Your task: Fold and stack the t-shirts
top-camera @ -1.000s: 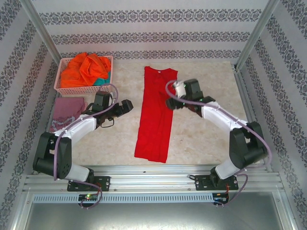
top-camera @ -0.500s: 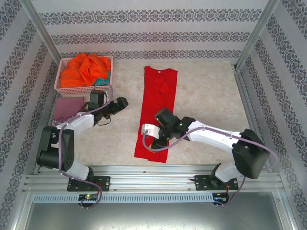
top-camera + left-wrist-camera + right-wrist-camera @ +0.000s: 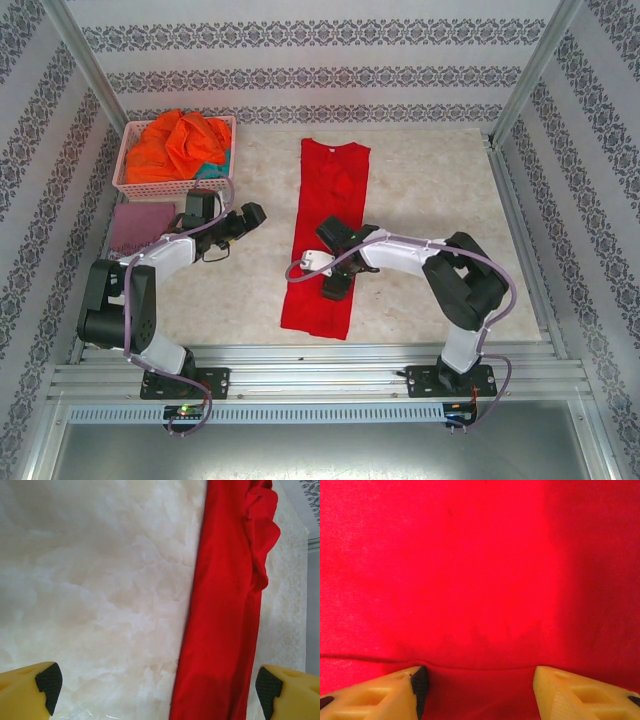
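Two wrist-view fingertips [image 3: 375, 695] flank a red t-shirt [image 3: 480, 570] crease.

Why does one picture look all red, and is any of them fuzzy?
Right wrist view: the camera is close over the red t-shirt, with a soft shadow down the right side; left wrist view: the pale table looks washed out and a bit fuzzy; top view: even light, sharp.
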Action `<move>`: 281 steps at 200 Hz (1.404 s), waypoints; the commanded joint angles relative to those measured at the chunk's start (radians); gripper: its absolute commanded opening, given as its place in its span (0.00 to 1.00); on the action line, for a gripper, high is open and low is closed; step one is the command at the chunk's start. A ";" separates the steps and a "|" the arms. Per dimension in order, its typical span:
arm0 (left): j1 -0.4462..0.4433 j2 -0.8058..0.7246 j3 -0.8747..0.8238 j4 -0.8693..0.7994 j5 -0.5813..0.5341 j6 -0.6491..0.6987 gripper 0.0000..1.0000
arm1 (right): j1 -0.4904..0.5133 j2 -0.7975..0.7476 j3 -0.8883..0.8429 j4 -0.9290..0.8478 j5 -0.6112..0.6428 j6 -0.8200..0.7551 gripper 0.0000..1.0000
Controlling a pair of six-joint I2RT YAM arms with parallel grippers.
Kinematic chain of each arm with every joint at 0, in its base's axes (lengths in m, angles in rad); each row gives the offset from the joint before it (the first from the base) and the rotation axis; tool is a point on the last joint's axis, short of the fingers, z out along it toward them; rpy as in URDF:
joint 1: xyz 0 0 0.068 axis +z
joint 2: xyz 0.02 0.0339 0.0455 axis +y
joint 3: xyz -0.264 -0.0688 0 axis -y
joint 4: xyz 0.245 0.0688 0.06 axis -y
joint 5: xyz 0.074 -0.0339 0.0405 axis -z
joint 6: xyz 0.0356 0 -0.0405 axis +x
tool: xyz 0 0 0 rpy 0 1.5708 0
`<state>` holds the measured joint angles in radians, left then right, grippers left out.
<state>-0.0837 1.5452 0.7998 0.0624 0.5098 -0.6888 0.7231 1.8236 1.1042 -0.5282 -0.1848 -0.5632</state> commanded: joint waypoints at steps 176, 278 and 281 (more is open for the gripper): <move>0.024 -0.020 0.016 0.006 0.066 0.078 1.00 | 0.192 -0.195 -0.122 0.041 -0.019 -0.041 0.61; 0.025 -0.040 -0.016 0.007 0.061 0.084 1.00 | 0.203 -0.006 -0.050 -0.059 0.081 -0.090 0.48; 0.025 -0.040 -0.016 0.007 0.062 0.084 1.00 | 0.203 -0.002 -0.049 -0.063 0.087 -0.091 0.46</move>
<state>-0.0696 1.5303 0.7929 0.0608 0.5575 -0.6312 0.9138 1.7729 1.0382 -0.5274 -0.1596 -0.6365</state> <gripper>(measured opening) 0.999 0.510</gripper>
